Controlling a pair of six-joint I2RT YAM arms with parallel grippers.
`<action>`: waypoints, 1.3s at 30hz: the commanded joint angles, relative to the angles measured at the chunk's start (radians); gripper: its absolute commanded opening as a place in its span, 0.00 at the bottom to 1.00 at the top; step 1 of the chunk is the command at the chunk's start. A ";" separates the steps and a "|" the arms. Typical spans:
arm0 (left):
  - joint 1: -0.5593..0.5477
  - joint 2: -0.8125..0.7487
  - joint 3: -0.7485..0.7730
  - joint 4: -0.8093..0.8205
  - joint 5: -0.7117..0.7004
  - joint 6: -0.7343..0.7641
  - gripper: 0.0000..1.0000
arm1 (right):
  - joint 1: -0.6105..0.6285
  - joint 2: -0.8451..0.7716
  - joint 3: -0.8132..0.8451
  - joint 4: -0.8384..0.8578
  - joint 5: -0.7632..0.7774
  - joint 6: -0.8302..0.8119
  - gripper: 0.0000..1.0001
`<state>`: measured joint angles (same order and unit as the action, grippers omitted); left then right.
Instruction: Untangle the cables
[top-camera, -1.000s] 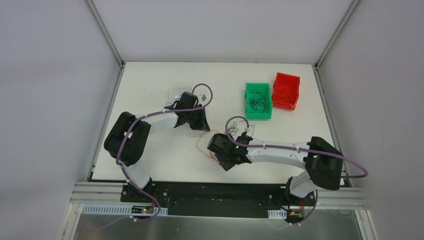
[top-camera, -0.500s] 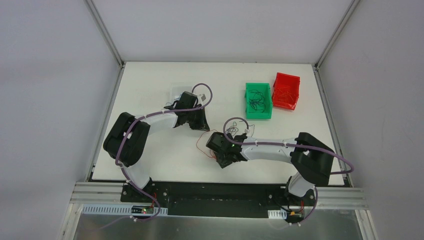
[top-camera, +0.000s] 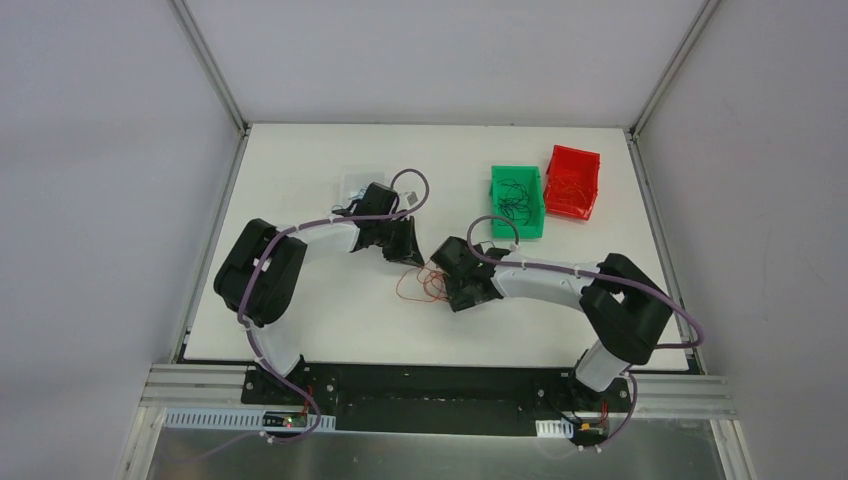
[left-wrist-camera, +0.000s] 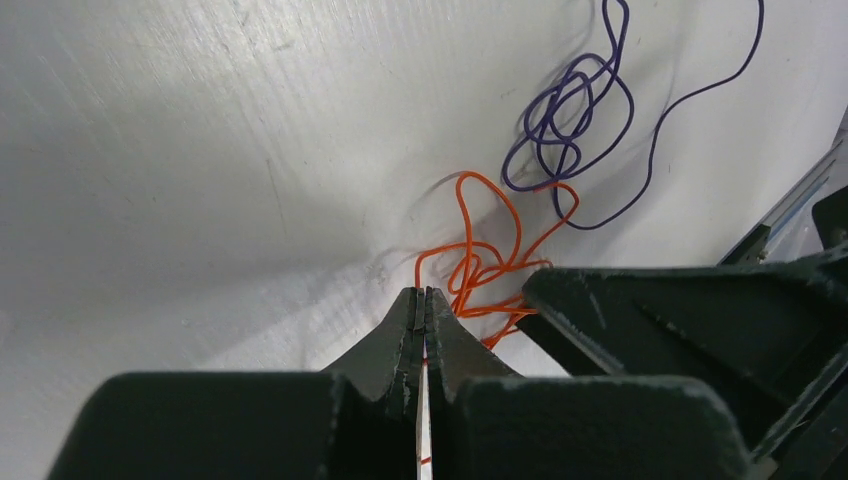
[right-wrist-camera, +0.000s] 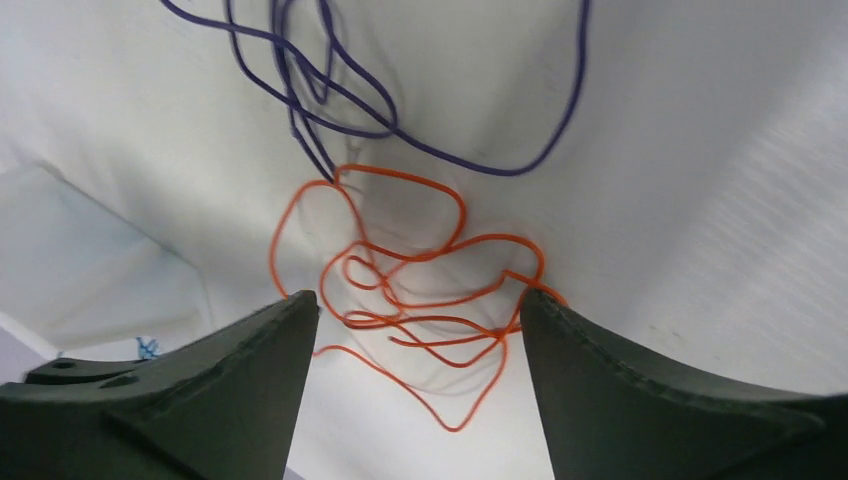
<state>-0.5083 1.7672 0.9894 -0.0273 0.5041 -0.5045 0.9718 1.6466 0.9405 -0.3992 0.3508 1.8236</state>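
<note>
Right gripper (right-wrist-camera: 417, 305) spread astride the orange cable (right-wrist-camera: 400, 175); left gripper (left-wrist-camera: 425, 292) pressed together beside it.

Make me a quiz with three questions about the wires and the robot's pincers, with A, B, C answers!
1. Where is the orange wire?
A. hanging from the wall
B. on the white table, by the left pincer and the right pincer
C. on the floor

2. What colour is the other wire beside the orange one?
A. purple
B. yellow
C. pink

3. How does the right pincer stand?
A. shut tight
B. shut on a pencil
C. open

Answers:
1 B: it lies curled on the table, right in front of both pincers.
2 A: both wrist views show the other wire as purple loops next to the orange wire.
3 C: its fingers stand wide apart, with the orange wire seen between them. The left pincer is the shut one.
</note>
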 joint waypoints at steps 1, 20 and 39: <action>0.008 0.002 0.030 -0.012 0.073 0.018 0.00 | -0.047 0.039 0.014 -0.003 -0.001 -0.053 0.83; 0.003 -0.055 -0.030 0.003 0.149 0.039 0.00 | -0.120 0.180 0.046 0.174 -0.231 -0.216 0.74; 0.016 -0.467 -0.269 0.078 -0.424 0.030 0.33 | -0.153 -0.004 -0.028 0.198 -0.167 -0.336 0.00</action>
<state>-0.5079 1.3903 0.7731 0.0059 0.2996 -0.4728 0.8295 1.7260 0.8959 -0.1005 0.1314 1.6058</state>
